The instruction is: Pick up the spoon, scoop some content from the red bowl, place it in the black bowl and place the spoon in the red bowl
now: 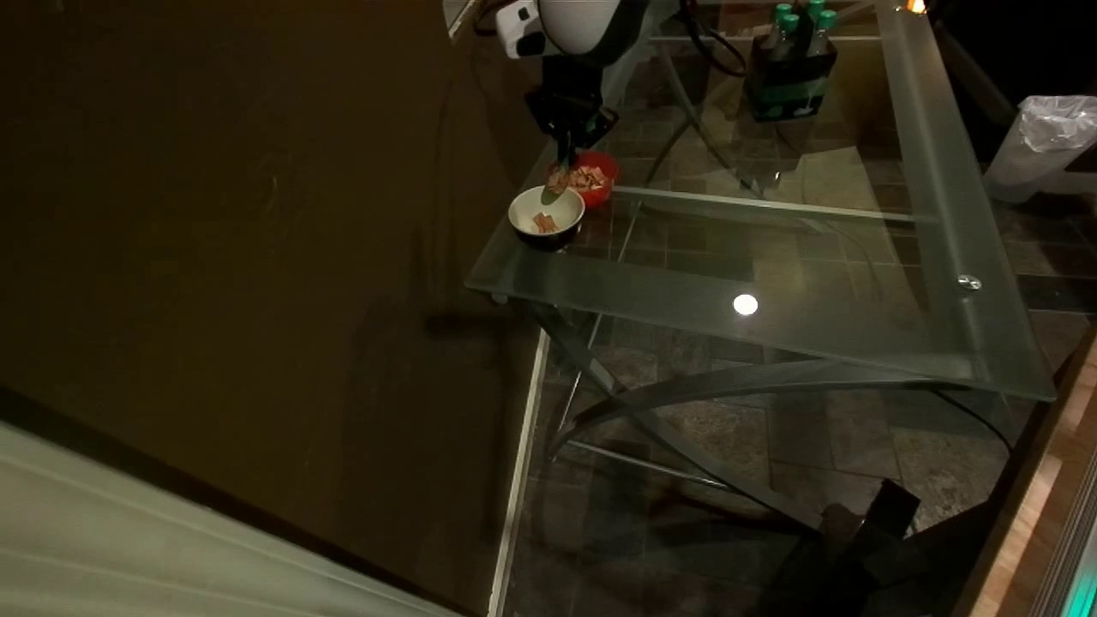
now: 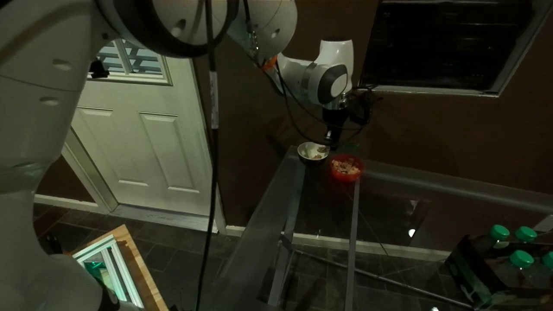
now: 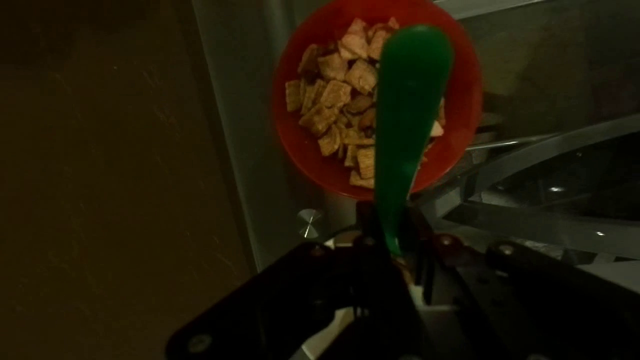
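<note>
Wrist view: the gripper (image 3: 392,219) grasped the spoon (image 3: 404,127) by its green end | in an exterior view: cereal (image 1: 557,181) rode on the spoon's tip, over the black bowl (image 1: 523,212), where some lay inside | in an exterior view: the red bowl (image 2: 344,177) stood just beside, holding more | judged step was pouring; next move called for tipping the spoon.

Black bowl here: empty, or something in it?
Not empty: in an exterior view, some cereal pieces lie in the bottom of the black bowl, with much of its cream-white inside bare.
</note>
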### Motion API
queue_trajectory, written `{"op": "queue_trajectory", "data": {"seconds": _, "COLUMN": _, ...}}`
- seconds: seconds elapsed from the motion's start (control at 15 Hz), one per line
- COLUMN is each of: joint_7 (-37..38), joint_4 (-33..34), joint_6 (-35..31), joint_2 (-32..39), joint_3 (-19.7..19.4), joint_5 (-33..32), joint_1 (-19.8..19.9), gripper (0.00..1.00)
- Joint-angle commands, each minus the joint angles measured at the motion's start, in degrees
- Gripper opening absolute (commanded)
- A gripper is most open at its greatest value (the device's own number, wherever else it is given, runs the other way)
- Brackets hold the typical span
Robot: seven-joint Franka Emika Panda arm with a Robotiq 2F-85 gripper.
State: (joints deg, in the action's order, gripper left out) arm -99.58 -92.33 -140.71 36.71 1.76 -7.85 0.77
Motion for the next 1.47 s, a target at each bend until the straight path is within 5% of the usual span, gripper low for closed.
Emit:
{"op": "queue_trajectory", "data": {"seconds": 0.0, "joint_7": 7.80, "joint_4": -3.82, "joint_6": -1.12, "joint_2": -2.96, "joint_3": -2.54, "joint_5": -7.26, "joint_1": -3.85, "gripper": 0.04}}
{"op": "queue_trajectory", "data": {"seconds": 0.53, "joint_7": 24.29, "joint_4": -4.69, "joint_6": 2.66, "joint_2": -4.34, "joint_3": -6.99, "joint_5": -26.03, "joint_1": -11.69, "gripper": 0.04}}
{"op": "queue_trajectory", "data": {"seconds": 0.93, "joint_7": 32.56, "joint_4": -5.25, "joint_6": 7.97, "joint_2": -5.04, "joint_3": -5.58, "joint_5": -37.95, "joint_1": -14.12, "gripper": 0.04}}
{"op": "queue_trajectory", "data": {"seconds": 1.2, "joint_7": 33.96, "joint_4": -5.56, "joint_6": 10.93, "joint_2": -5.80, "joint_3": -2.90, "joint_5": -39.50, "joint_1": -12.42, "gripper": 0.04}}
{"op": "queue_trajectory", "data": {"seconds": 1.4, "joint_7": 30.31, "joint_4": -6.80, "joint_6": 9.54, "joint_2": -8.31, "joint_3": 0.21, "joint_5": -34.03, "joint_1": -7.93, "gripper": 0.04}}
